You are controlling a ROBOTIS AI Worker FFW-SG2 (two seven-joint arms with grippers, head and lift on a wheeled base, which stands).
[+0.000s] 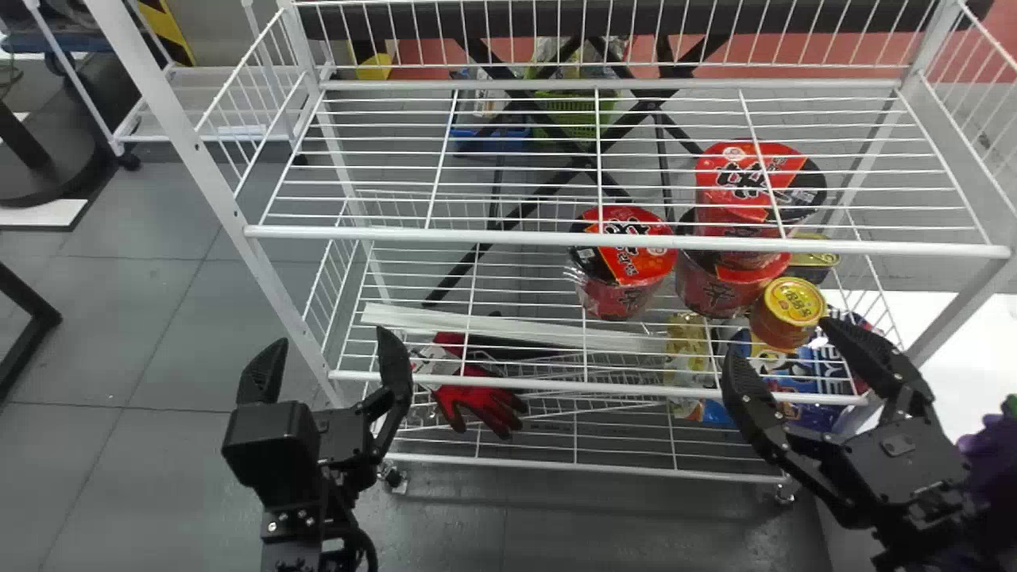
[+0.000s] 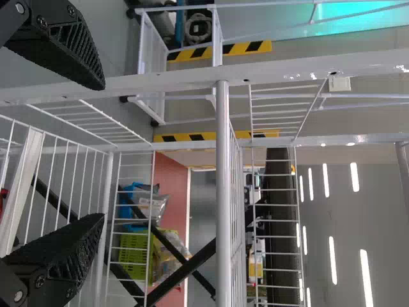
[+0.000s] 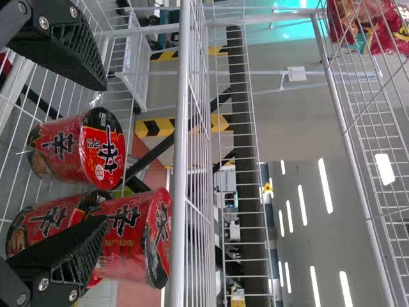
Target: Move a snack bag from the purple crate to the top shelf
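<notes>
The left gripper [image 1: 330, 345] hangs before the left side of the rack [image 1: 177, 143], the right gripper [image 1: 783, 343] before the noodle cups [image 1: 624, 266]; each is empty, its fingers apart. The right one is nearer what looks like the purple crate [image 1: 989, 461] — so it suits the carrying. A red snack bag [image 3: 370, 25] rests high on the wire top shelf [image 3: 349, 134] — whether the task's own, I cannot tell.

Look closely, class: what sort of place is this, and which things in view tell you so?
Probably a robot lab set up like a small shop: a white wire rack holds red noodle cups, the robot's left gripper and right gripper are in front of it, and striped tape shows behind.
</notes>
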